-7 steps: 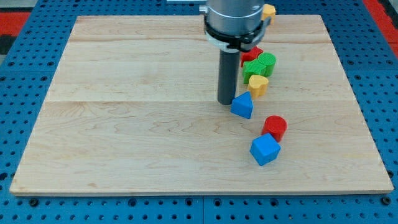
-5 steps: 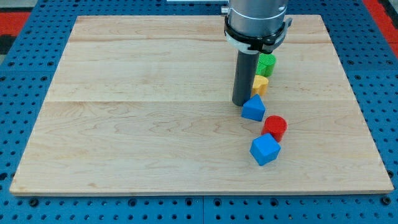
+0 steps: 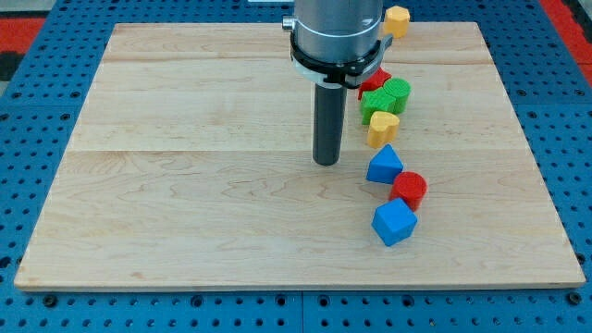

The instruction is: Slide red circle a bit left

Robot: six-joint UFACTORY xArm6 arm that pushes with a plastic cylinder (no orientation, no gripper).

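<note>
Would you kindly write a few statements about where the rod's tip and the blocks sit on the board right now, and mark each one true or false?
1. My tip is touching the red circle. False: it stands apart, toward the view's left of the blue triangular block.
2. The red circle lies between the blue triangular block and the blue cube. True.
3. A yellow block sits at the top edge of the board. True.
4. The green blocks lie at the view's bottom left. False: they are in the upper right, above a yellow heart-shaped block.
5. The red circle is toward the view's left of my tip. False: it is to the right and lower.
</note>
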